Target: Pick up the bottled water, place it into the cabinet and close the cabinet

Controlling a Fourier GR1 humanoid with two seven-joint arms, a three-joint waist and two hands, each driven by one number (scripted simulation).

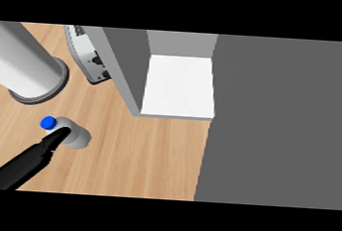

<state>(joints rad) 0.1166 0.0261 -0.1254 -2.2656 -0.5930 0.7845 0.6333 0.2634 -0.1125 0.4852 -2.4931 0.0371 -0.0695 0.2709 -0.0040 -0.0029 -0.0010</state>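
Note:
The water bottle [74, 135] stands on the wooden counter [149, 156] at the left; it is pale grey with a blue cap [49, 123]. My left hand [30, 159] comes in from the lower left, its straight black fingers [56, 138] lying against the bottle's near side, not curled round it. The cabinet stands open at the top centre, showing a bare white shelf [180, 86] between a grey side wall [126, 65] and a broad dark grey door panel [284, 119] at the right. My right hand does not show.
A big grey cylinder [23, 66] stands at the far left, just behind the bottle. A white and grey appliance [89, 58] sits between it and the cabinet's wall. The dark panel hides the counter's right side.

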